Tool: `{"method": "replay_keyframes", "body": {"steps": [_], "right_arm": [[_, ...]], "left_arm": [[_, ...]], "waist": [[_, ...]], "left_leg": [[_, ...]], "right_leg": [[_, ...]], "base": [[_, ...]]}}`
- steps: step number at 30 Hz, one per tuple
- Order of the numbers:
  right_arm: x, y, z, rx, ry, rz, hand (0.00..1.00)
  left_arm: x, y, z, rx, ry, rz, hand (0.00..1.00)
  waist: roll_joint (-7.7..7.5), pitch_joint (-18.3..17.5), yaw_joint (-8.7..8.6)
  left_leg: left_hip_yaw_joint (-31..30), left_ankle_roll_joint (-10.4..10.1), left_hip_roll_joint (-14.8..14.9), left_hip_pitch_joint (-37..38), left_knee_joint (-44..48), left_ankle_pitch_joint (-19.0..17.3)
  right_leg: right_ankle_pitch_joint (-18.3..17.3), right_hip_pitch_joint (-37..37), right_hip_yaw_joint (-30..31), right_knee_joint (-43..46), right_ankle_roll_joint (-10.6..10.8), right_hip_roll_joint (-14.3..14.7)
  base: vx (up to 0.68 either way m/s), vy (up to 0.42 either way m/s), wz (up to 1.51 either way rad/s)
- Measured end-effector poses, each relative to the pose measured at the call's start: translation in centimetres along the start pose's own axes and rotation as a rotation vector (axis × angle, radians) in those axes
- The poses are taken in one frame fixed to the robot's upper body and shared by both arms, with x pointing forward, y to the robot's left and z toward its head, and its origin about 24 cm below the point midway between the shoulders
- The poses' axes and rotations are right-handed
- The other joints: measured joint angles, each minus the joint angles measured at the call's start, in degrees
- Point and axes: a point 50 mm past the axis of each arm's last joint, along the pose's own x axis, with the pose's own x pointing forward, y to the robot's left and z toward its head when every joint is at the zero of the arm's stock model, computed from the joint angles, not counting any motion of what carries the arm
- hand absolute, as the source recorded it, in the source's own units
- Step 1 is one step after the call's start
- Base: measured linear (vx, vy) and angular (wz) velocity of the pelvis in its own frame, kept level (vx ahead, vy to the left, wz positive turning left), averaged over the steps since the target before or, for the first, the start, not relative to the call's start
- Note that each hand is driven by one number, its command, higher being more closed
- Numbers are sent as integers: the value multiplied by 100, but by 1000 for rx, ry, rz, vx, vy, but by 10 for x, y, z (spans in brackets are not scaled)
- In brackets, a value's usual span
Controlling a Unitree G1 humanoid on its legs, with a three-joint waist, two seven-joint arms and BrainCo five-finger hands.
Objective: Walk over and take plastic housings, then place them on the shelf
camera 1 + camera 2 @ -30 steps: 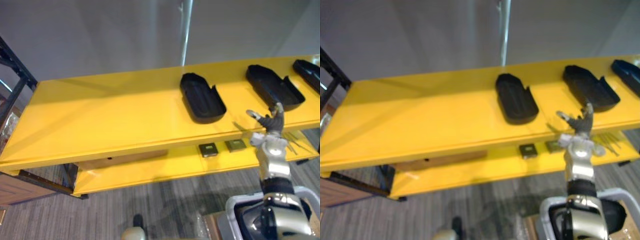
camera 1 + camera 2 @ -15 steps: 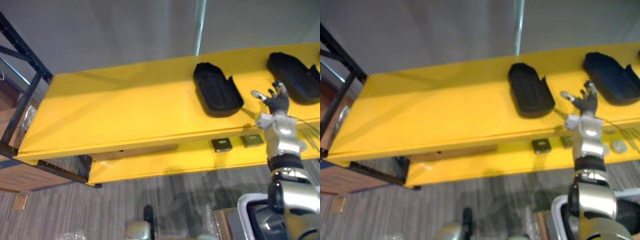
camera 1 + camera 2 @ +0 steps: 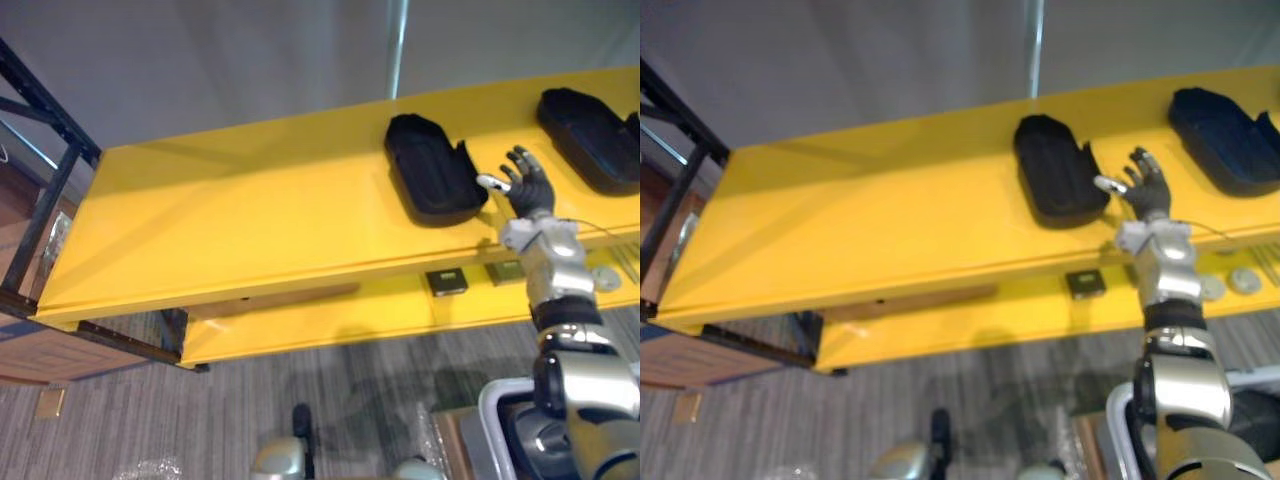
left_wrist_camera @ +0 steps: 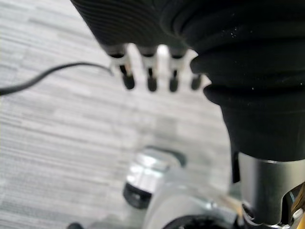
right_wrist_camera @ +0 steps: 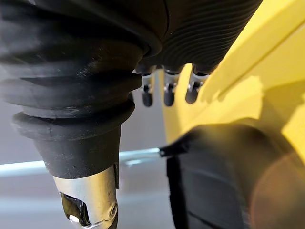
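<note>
Two black plastic housings lie hollow side up on the yellow table top (image 3: 250, 220): a near one (image 3: 432, 180) and a second one (image 3: 590, 138) further right. My right hand (image 3: 524, 186) is open over the table top just right of the near housing. Its fingers are spread and its thumb reaches toward the housing's right rim; whether they touch I cannot tell. In the right wrist view the straight fingers (image 5: 164, 90) hang above that housing (image 5: 224, 181). My left hand (image 4: 150, 78) hangs open over the grey floor with nothing in it.
Under the top, a lower yellow shelf (image 3: 330, 320) carries small square parts (image 3: 446, 282) and round discs (image 3: 604, 277). A black metal rack (image 3: 40, 190) stands at the table's left end. A light-rimmed bin (image 3: 487, 410) sits at the lower right. A grey wall is behind.
The camera has swung left. My right hand has gone level from over the table's front edge in over the top and moved left, closer to the near housing. The housings lie where they were.
</note>
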Motion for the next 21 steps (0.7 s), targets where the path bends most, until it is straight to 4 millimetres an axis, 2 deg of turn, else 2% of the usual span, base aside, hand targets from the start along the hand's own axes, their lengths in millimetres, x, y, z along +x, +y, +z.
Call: {"method": "replay_keyframes", "body": {"steps": [21], "right_arm": [[-5,7,-16,1,91,143,0]], "left_arm": [[0,0,0,2,7,0,0]], "waist": [[-34,18,15]], "left_leg": [[21,-1,34,18,-2,3]], "right_leg": [[0,-7,29,25,0,21]], "base": [[0,0,0]]}}
